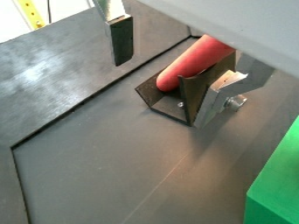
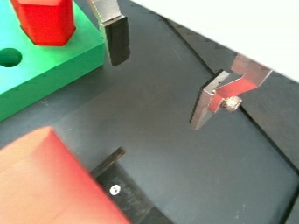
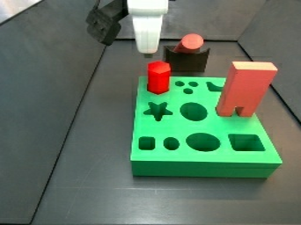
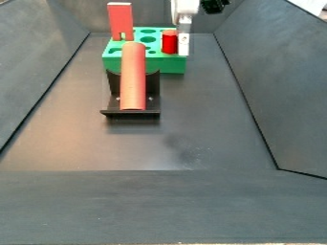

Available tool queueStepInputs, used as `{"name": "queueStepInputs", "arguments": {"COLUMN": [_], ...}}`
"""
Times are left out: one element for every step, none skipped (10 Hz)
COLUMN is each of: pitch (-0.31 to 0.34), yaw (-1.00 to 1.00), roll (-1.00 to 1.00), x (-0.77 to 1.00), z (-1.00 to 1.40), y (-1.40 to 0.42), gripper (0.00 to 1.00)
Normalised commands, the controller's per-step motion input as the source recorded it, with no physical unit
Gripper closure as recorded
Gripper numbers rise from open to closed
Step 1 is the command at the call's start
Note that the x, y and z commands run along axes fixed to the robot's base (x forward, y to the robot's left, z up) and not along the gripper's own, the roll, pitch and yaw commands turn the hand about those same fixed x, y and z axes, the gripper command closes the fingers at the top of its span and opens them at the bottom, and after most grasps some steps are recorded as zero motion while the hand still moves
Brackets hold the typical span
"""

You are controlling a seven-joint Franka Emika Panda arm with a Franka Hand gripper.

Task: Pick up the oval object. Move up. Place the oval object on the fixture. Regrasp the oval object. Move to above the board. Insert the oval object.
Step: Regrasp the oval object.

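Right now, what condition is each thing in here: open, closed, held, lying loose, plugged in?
gripper: open, holding nothing, hanging above the floor beside the fixture.
oval object: resting on the fixture, not gripped.
fixture: standing on the floor, carrying the oval object.
board: lying flat, most holes empty.
red hexagonal peg: upright on the board.
salmon block: upright on the board.

Salmon-red oval object (image 4: 132,73), black fixture (image 4: 132,103), bright-green board (image 3: 200,145), white hand (image 3: 146,48)
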Motion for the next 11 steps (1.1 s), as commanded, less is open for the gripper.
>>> {"name": "queueStepInputs", "arguments": {"pitch": [0.165,0.193,0.188,0.181,0.176,0.173,0.167,0.170,0.171,0.174,0.180], "yaw": [-0.10,-0.05,-0.01,0.01,0.02,0.03,0.04,0.04,0.04,0.04,0.04], "roll": [0.11,0.11,0.10,0.09,0.07,0.06,0.05,0.04,0.03,0.03,0.03], "x": [1.00,1.00,1.00,1.00,1.00,1.00,1.00,1.00,1.00,0.98,0.87], "z": [0.00,-0.02,-0.02,-0.01,-0.01,-0.01,-0.01,-0.01,-0.01,-0.01,0.00], "y": [0.00,0.00,-0.01,-0.01,-0.02,-0.01,-0.02,-0.02,-0.03,-0.02,-0.02], "gripper": [0.00,0.00,0.00,0.00,0.00,0.00,0.00,0.00,0.00,0.00,0.00]}}
